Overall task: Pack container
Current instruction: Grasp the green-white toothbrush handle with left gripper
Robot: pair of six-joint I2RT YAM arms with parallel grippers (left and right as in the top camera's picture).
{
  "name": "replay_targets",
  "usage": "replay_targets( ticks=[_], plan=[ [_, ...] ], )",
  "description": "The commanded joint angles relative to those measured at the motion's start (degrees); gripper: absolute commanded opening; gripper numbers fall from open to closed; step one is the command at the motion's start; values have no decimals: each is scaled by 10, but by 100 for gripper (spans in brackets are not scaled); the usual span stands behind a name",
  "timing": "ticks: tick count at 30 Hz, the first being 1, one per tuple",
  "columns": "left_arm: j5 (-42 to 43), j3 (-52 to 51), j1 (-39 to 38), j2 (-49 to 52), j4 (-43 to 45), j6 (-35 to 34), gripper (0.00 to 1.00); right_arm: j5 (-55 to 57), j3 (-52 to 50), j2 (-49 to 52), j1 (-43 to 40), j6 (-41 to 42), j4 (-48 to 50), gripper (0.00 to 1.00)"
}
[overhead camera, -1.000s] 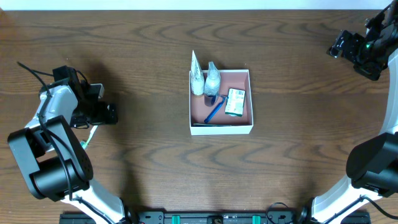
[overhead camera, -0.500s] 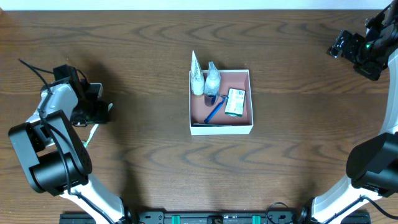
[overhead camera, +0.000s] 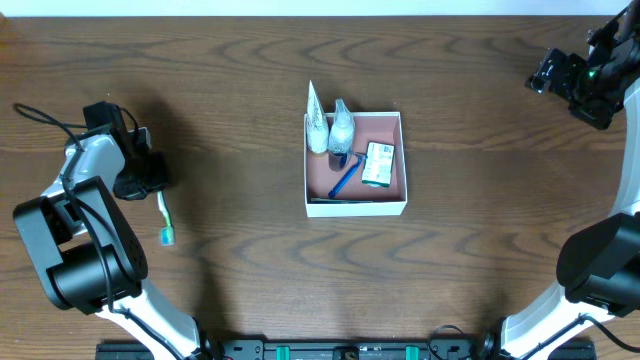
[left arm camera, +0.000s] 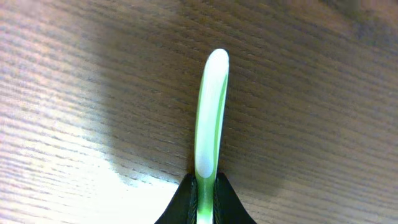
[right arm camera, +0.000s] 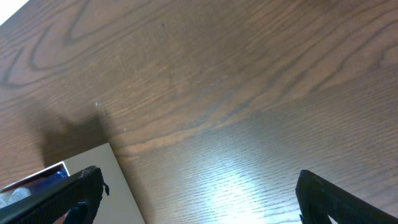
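Left end effector [left arm camera: 205,194]: shut, black fingers [left arm camera: 181,204] pinched on the handle of a green-and-white toothbrush [left arm camera: 210,112]. In the overhead view it sits at 9 o'clock from the container, well apart from it, near the left edge of the bench [overhead camera: 230,290]. The toothbrush sticks out of the jaws toward 6 o'clock, with its teal tip furthest from the grip. Can't tell whether the brush rests on the bench or is just off it.

Right end effector [right arm camera: 199,180]: jaws spread fully wide, nothing between them, touching nothing. It hangs over bare wood at roughly 2 o'clock from the container, out by the far right corner. Its wrist view catches only one white corner of the box, at lower left.

Container [overhead camera: 355,208]: centre of the bench, square, shallow, white outer walls, dusty-pink floor, sitting flat and square to the bench edges.
- Two white tubes [overhead camera: 316,125] stand at its 11 o'clock corner, tips poking past the far wall.
- A blue razor [overhead camera: 345,178] lies diagonally mid-floor.
- A white soap box [overhead camera: 378,163] with green edging sits at 3 o'clock, just beside the razor.
- A thin dark item [overhead camera: 340,199] lies along the near wall; can't identify it.
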Motion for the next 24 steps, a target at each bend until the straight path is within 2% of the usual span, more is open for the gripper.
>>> replay_targets(
  ticks=[1, 12, 20, 24],
  plan=[
    [18, -15, -1, 37, -6, -60, 6, 0, 6, -4, -3, 7, 0, 99],
    [86, -9, -1, 37, 0, -63, 6, 0, 6, -4, -3, 7, 0, 99],
    [246, 26, -2, 23, -1, -63, 6, 0, 6, -4, -3, 7, 0, 99],
    [286, 35, -10, 0, -1, -62, 6, 0, 6, -4, -3, 7, -1, 99]
  ],
)
